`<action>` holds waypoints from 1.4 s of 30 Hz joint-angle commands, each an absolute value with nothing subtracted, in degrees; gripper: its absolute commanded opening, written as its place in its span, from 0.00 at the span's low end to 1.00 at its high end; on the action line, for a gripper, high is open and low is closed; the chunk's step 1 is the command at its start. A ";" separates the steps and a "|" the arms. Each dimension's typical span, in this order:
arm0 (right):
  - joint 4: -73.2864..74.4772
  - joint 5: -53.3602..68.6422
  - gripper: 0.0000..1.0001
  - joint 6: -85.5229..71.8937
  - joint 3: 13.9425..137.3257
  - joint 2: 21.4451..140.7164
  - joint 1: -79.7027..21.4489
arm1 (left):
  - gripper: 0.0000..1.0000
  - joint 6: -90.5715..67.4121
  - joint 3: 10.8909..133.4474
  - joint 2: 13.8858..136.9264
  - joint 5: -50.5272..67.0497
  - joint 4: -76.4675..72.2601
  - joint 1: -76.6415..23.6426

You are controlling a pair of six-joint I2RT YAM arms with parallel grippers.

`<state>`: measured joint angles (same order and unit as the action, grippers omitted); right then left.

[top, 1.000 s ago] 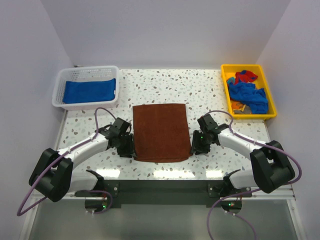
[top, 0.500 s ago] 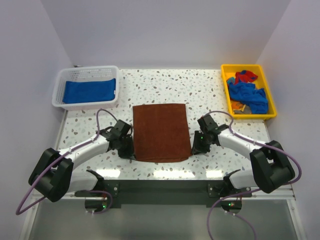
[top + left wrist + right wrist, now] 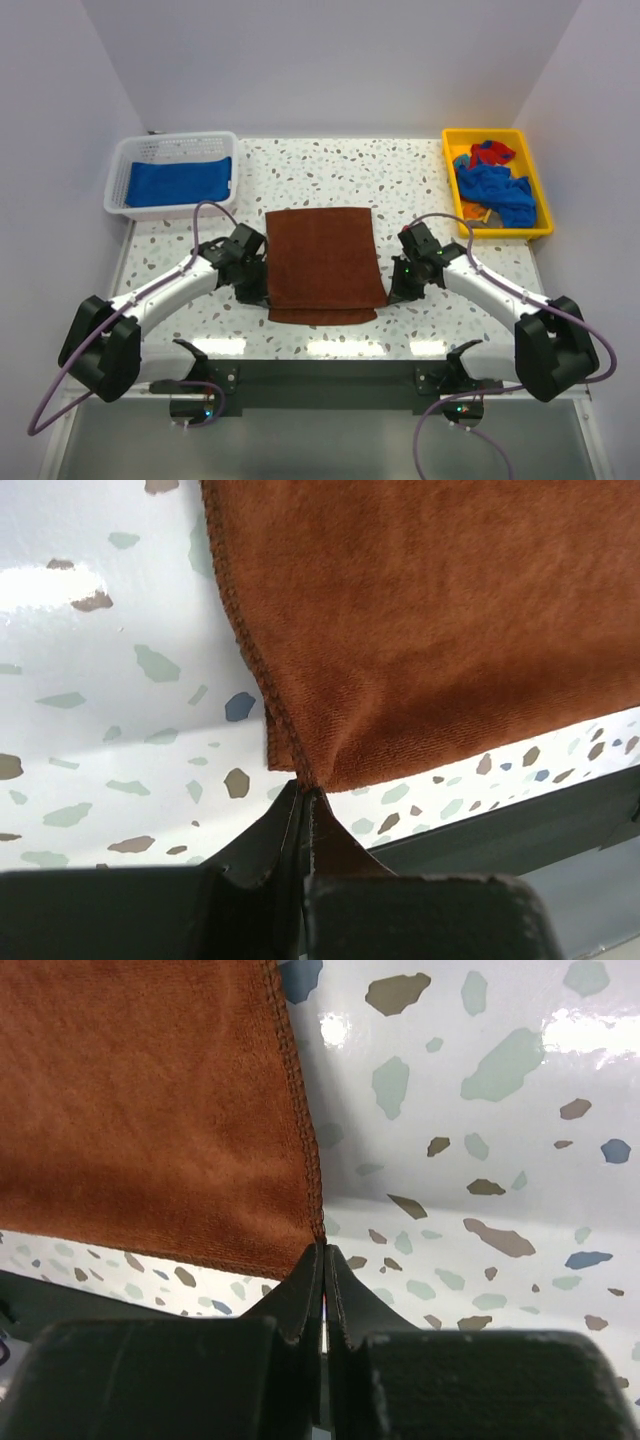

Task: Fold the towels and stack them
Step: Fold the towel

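the rust-brown towel lies folded over in the middle of the frame on the speckled tabletop, its near corners lifted a little off the surface. the left claw is pressed together on the near left corner, with only a small tuck of hem between its tips. the right claw pinches the near right corner just as thinly, right at the stitched edge. that shallow bite looks like the main hazard: if the corners are carried toward the far edge, a slight tug could pull the hem out of one claw and the fold would drop crooked. uneven travel of the two arms would likely skew the near edge against the far one, and carrying too low might drag the whole cloth over the glossy tabletop rather than fold it. at the upper left of the frame a white lattice basket holds one folded royal blue towel. at the upper right a yellow tray holds a loose heap: crumpled blue towels, a red towel with blue patches at the far end, and a scrap of orange cloth showing beneath. how many lie there i cannot tell.
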<state>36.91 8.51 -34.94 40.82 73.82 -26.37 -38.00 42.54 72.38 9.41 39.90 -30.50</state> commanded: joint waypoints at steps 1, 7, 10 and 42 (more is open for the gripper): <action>40.69 7.82 0.00 -33.66 42.28 71.98 -26.63 | 0.00 -35.42 43.16 73.56 9.23 44.30 -30.50; 37.98 10.37 0.00 -34.36 38.94 73.64 -26.63 | 0.03 -35.68 39.56 74.09 12.39 42.28 -30.41; 35.86 11.07 0.01 -34.54 37.53 75.23 -26.63 | 0.04 -36.21 37.71 75.14 14.15 39.47 -30.41; 33.67 12.48 0.33 -35.33 36.22 73.91 -26.72 | 0.34 -41.66 32.09 69.61 14.24 33.32 -30.50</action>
